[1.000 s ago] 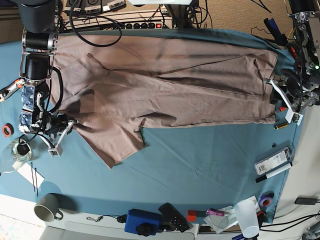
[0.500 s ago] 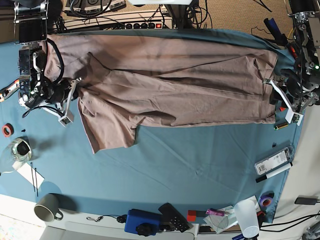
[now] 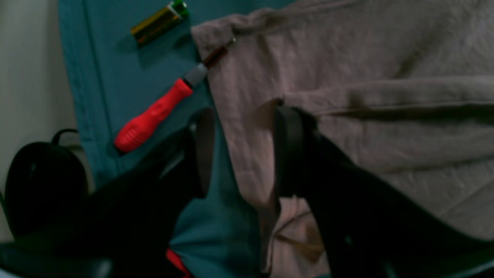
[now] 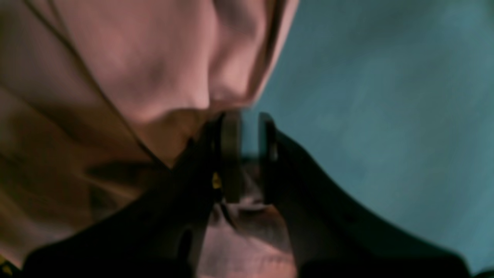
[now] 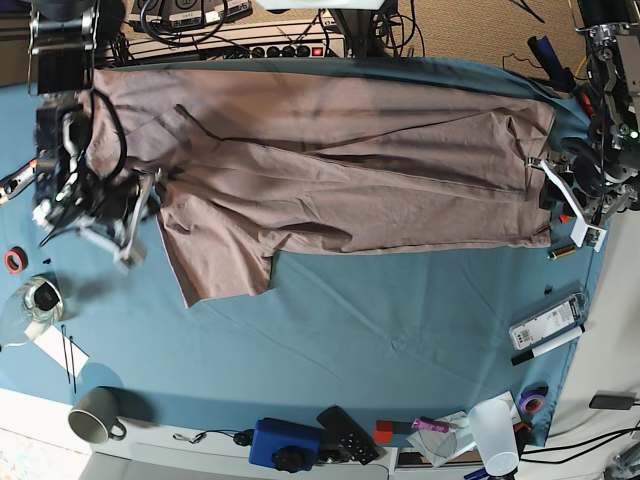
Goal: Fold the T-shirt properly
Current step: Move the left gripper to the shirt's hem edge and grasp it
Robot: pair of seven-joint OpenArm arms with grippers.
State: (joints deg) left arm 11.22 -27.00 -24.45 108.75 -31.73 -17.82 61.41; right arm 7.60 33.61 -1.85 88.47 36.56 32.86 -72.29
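Sleeve-folding seems underway; with both end effectors (image 3: 243,152) (image 4: 251,158) parted, the T-shirt (image 5: 230,250) likely needs regripping.

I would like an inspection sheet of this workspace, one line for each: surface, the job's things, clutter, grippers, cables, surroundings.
Surface: teal-blue cloth covers the table.
Job's things: T-shirt, partly folded and wrinkled; one flap hangs out toward the mug side.
Clutter: mug, glass jar, blue box, white cup, red-handled screwdriver with its tip over the shirt edge.
Grippers: left gripper open over the shirt's edge; right gripper slightly open, no cloth visibly pinched.
Cables: black cables at the lower right corner.
Surroundings: speckled floor beyond the cloth.
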